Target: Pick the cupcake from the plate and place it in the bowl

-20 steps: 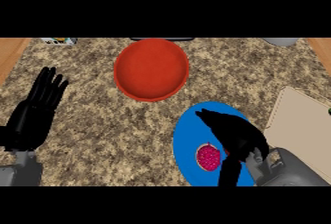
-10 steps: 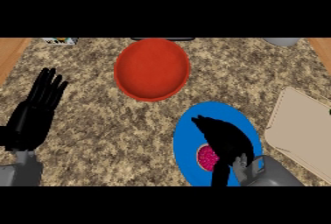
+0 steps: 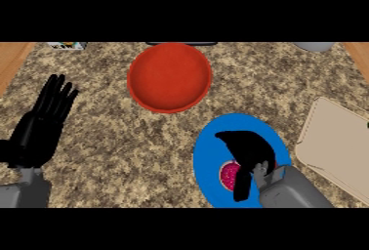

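A pink cupcake (image 3: pixel 228 176) sits on the blue plate (image 3: pixel 209 152) at the lower right of the counter. My right hand (image 3: pixel 249 150) hovers over the plate and covers the cupcake's right side. Its fingers stretch up and to the left, its thumb points down beside the cupcake, and they are not curled round it. The red bowl (image 3: pixel 169 75) stands farther back, left of the plate, with nothing in it. My left hand (image 3: pixel 39 129) rests open at the left edge, fingers up.
A beige cutting board (image 3: pixel 335 141) lies right of the plate, close to my right forearm. A grey vessel (image 3: pixel 314 46) stands at the back right and a small box (image 3: pixel 66 45) at the back left. Wooden strips border the counter on both sides.
My right hand has moved left and settled lower over the cupcake, now hiding part of it. The left hand, bowl and plate have not moved.
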`<act>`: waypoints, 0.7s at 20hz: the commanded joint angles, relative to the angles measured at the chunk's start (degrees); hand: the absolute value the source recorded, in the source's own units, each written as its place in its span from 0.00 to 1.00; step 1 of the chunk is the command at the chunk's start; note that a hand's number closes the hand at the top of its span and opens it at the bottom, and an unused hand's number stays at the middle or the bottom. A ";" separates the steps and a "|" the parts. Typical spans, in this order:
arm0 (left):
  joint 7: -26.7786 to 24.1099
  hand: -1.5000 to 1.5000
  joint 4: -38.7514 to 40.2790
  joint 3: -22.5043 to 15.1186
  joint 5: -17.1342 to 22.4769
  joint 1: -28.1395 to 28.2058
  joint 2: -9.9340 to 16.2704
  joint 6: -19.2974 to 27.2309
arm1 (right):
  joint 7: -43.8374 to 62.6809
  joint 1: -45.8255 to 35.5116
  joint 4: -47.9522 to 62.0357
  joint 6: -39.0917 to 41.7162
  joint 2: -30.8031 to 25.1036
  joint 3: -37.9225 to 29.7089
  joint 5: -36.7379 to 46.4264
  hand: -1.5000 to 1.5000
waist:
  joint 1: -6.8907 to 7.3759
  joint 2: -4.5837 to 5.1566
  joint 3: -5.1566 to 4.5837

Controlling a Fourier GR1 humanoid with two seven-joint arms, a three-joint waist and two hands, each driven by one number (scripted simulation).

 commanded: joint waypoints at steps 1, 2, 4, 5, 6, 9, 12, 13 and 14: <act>0.99 0.50 0.16 2.81 2.63 -0.72 1.28 -2.17 | -1.72 0.16 1.54 3.61 0.05 0.19 2.96 1.00 | 0.00 0.02 0.01; -1.92 0.50 2.11 1.90 1.27 1.41 0.28 -2.76 | -1.40 0.82 -1.26 4.24 -0.26 2.84 3.91 1.00 | -0.05 0.01 0.00; -1.72 0.50 4.66 2.88 1.61 -2.23 1.58 -3.45 | -6.41 -4.02 4.81 4.32 -0.40 3.06 6.00 1.00 | 0.18 0.15 0.01; 3.35 0.50 -3.70 -0.18 0.09 1.35 -0.94 0.75 | -7.42 -2.25 4.85 2.72 0.22 3.94 8.00 1.00 | 0.35 0.00 0.04; -2.08 0.50 2.03 0.38 -1.22 0.05 -1.22 -1.19 | -8.03 -3.07 4.61 4.01 0.76 3.21 8.50 1.00 | 0.06 0.06 0.02; 3.74 0.50 -5.37 0.72 0.37 2.48 -1.10 0.29 | -4.24 1.30 -4.10 6.83 0.63 3.72 9.53 1.00 | -0.05 -0.11 0.02; 0.95 0.50 0.00 5.00 2.65 0.76 2.49 -4.77 | -8.97 -2.26 -1.13 9.10 0.02 0.40 10.44 1.00 | -0.01 0.00 0.01; -0.62 0.50 0.77 2.98 0.76 1.14 -0.01 -3.98 | -10.05 -0.57 -2.20 8.66 0.07 0.48 12.46 1.00 | -0.09 0.00 0.01; -0.65 0.50 0.13 -0.34 -3.40 -1.01 -3.61 1.68 | -9.48 -2.58 0.26 8.60 1.39 2.07 13.23 1.00 | -0.09 0.03 0.02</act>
